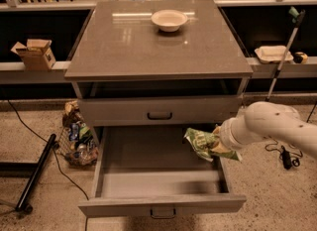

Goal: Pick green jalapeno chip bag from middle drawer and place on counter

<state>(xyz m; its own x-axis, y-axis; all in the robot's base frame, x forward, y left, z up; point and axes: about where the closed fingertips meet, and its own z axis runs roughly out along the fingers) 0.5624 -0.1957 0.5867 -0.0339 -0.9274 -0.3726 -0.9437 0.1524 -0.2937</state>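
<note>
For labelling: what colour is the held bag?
Green, camera view; the gripper holds the bag above the open drawer.

- Speckled beige floor (277, 190) runs around a grey cabinet (158, 111) standing mid-room.
- A pale ledge (29, 71) runs behind it on both sides, with dark recesses above.
- A cardboard box (34, 54) sits on the ledge's left part; a white tray (272, 53) sits on its right part.
- A stick with a teal tip (286, 51) leans by the tray.
- A wire basket of packets (77, 138) stands just left of the cabinet.
- A black pole (35, 173) and a black cable (25, 123) lie on the floor at left.
- Overhead light glints off the surface (124, 41) near a white bowl (169, 20).
- The gripper (218, 145) is at the cabinet's right front, clamped on the green jalapeno chip bag (200, 141).
</note>
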